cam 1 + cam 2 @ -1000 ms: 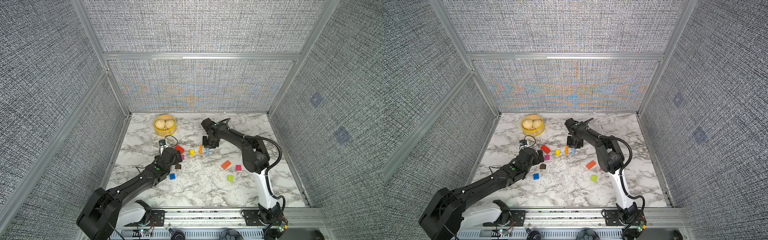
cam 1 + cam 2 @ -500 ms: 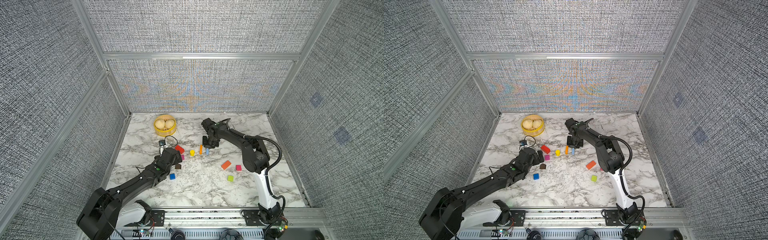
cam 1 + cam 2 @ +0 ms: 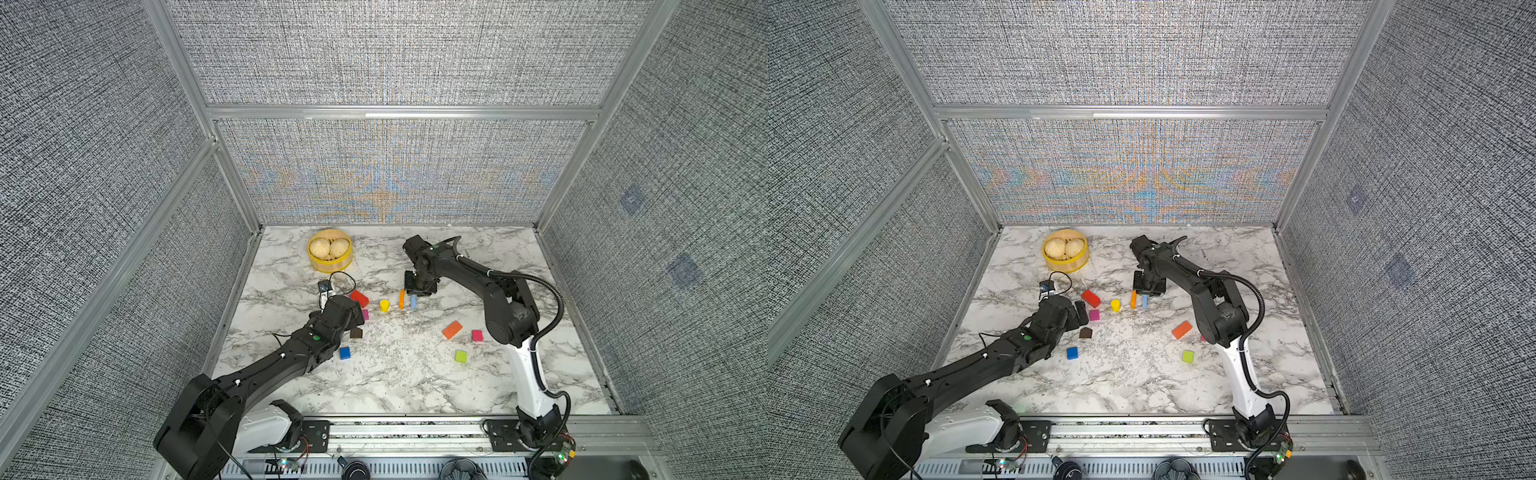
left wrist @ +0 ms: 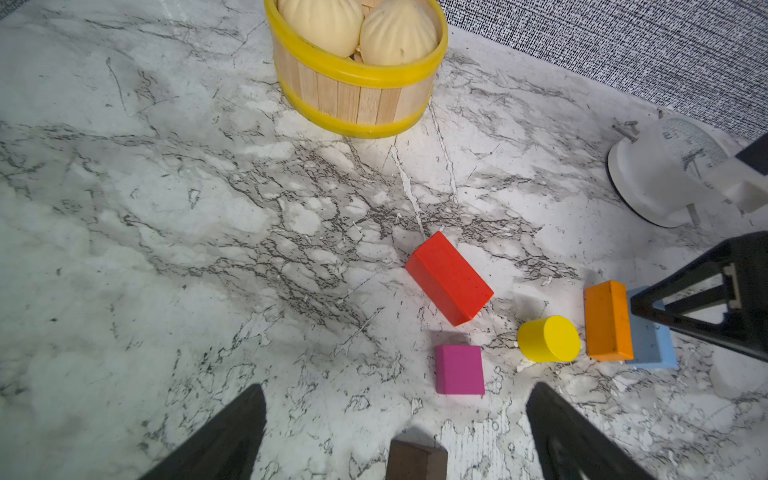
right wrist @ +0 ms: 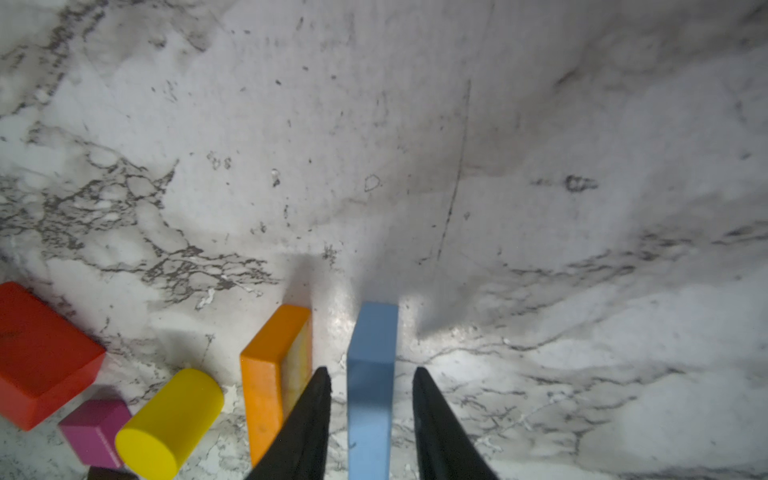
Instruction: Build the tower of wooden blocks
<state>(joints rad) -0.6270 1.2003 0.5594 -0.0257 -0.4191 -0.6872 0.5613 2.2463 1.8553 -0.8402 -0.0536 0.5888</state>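
I find the right gripper (image 5: 371, 368) parted, straddling the blue brick (image 5: 372, 332) without contact, with the orange brick (image 5: 274, 365) just outside one finger. The left gripper (image 4: 397, 386) is spread wide, with the brown block (image 4: 415, 457) close by.

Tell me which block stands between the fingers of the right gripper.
The light-blue brick: it stands on edge between the fingers of the right gripper. The orange brick beside it is outside them.

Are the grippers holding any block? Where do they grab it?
Nothing is held. The right gripper straddles the blue brick with a gap on each side; the left gripper is wide open, gripping nothing.
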